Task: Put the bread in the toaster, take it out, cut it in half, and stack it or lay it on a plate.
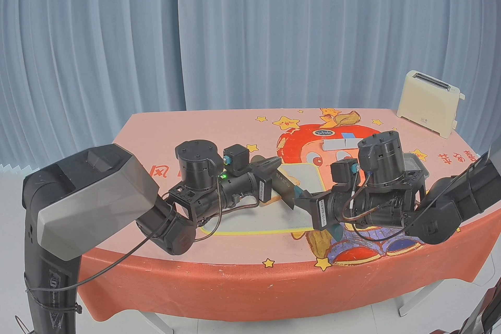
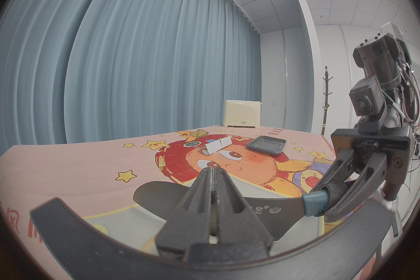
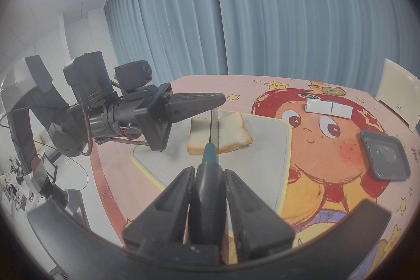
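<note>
Right gripper [image 3: 208,173] is clamping the knife [image 3: 210,152], halving the bread [image 3: 232,132]. Left gripper [image 3: 214,98] is closed, pressing down on the back of the blade. Plating is waiting

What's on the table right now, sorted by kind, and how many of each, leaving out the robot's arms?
toaster: 1
bread slice: 1
knife: 1
cutting board: 1
dark tray: 1
white block: 1
Total: 6
</note>
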